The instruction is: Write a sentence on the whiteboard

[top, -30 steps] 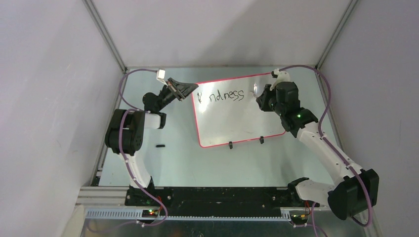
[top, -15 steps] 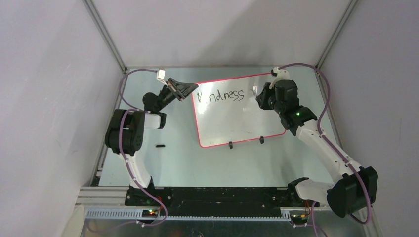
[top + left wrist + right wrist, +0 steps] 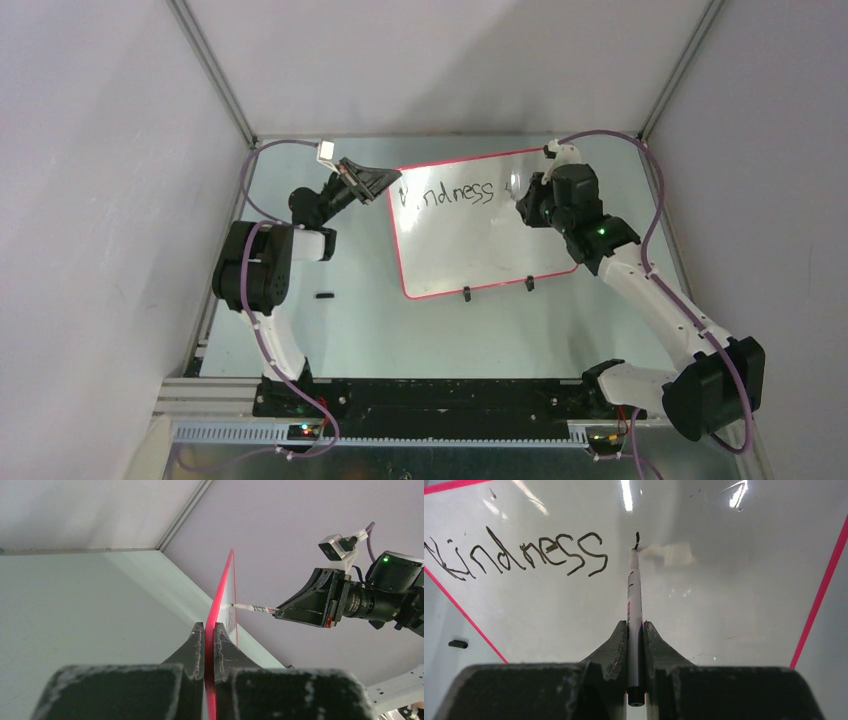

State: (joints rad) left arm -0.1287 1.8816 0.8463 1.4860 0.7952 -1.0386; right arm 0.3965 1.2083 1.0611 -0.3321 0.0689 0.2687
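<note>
Writing is in progress: the sentence (image 3: 519,552) reads "Kindness" along the top of the whiteboard (image 3: 470,245), upper centre of the top view. Left claw (image 3: 209,627) is clamped on the board's red rim. Right claw (image 3: 635,625) is closed on the marker (image 3: 634,595), tip touching the board at a short stroke right of that word. Next move probably requires steady tip contact to form the second word.
</note>
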